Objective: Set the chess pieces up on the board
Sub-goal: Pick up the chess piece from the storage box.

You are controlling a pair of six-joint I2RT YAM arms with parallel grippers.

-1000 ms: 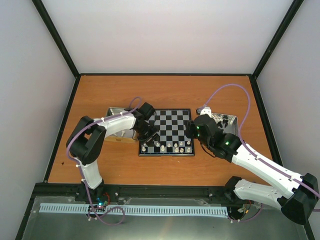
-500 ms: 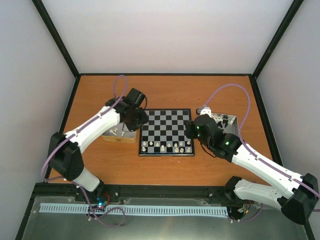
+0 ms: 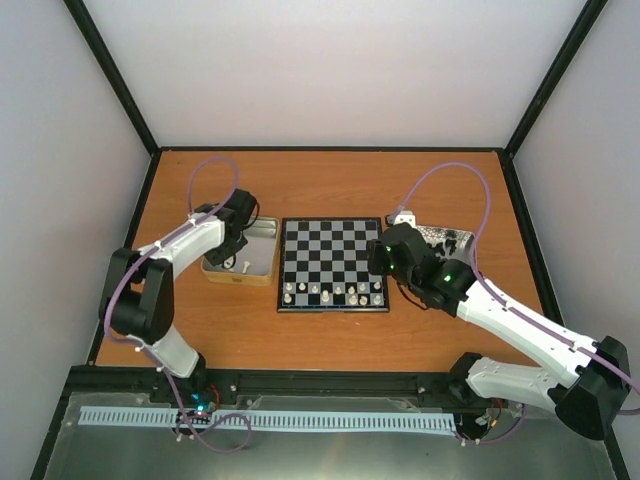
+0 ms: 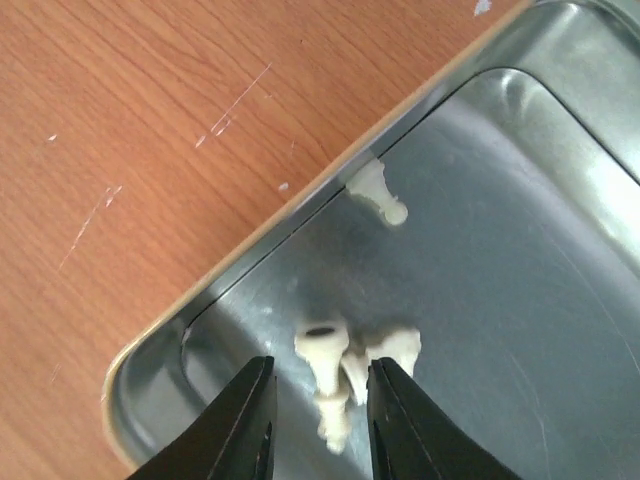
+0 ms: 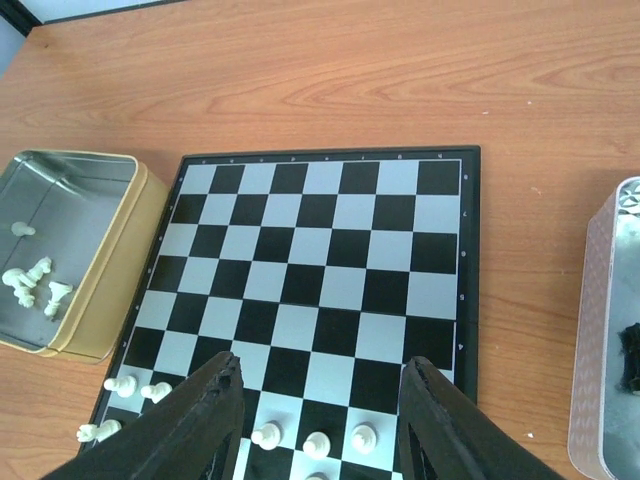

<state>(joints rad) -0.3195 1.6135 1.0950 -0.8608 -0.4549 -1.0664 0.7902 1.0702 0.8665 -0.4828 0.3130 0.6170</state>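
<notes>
The left hand (image 4: 322, 370) has swung off the black-and-grey chequered board (image 3: 333, 250) to the rectangular metal tin (image 4: 160, 345). It is parted above a cream-white chess piece (image 4: 325, 350), not yet clenched, so another pickup looks due. The right hand (image 5: 320, 365) hovers released above the board.

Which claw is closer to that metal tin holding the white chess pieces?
Left. The left claw is above the tin, its fingers open over some cream pieces. The right claw hovers open at the board's right edge, across from that tin.
</notes>
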